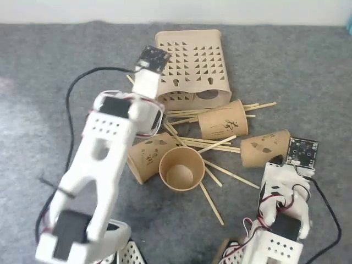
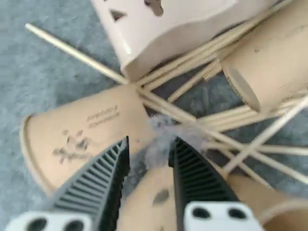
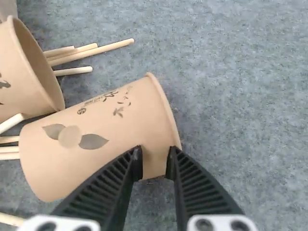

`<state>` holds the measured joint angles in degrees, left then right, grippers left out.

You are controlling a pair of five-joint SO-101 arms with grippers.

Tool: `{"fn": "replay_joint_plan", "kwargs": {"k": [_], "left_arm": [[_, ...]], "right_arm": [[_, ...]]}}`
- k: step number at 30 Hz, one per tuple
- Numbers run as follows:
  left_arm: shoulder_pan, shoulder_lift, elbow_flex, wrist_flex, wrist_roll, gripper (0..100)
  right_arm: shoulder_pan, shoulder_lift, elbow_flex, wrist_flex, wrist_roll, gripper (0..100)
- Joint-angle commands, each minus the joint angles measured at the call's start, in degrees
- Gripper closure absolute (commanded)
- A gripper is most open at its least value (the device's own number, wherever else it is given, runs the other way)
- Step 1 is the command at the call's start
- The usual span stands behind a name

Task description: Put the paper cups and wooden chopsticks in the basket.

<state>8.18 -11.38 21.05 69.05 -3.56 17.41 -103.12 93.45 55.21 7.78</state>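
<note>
Basket (image 1: 192, 66) at 12 o'clock on grey carpet; paper cups (image 1: 181, 168) and chopsticks (image 1: 220, 146) strewn at its 6 o'clock. Left pincer (image 2: 149, 151) slightly parted above them. Right pincer (image 3: 154, 154) narrowly parted, straddling the rim of the 4 o'clock cup (image 3: 96, 139).

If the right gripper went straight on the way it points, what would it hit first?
The right gripper would most likely meet the paper cup lying on its side, close to its rim. The fingertips look almost at its wall, though the depth is hard to judge.
</note>
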Motion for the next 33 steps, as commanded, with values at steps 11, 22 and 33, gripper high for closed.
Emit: {"fn": "replay_joint_plan", "kwargs": {"k": [11,22,33], "left_arm": [[2.37,18.02,-6.90,-23.56,-2.73,88],[0.70,16.53,-6.64,-25.05,-2.99,95],[0.26,4.04,-6.55,-13.80,-13.89,75]], "right_arm": [[0.66,-0.31,-2.64,-1.54,-0.62,91.0],[0.57,-0.31,-2.64,-1.27,-0.44,91.0],[0.57,-0.31,-2.55,-1.10,-0.35,91.0]]}}
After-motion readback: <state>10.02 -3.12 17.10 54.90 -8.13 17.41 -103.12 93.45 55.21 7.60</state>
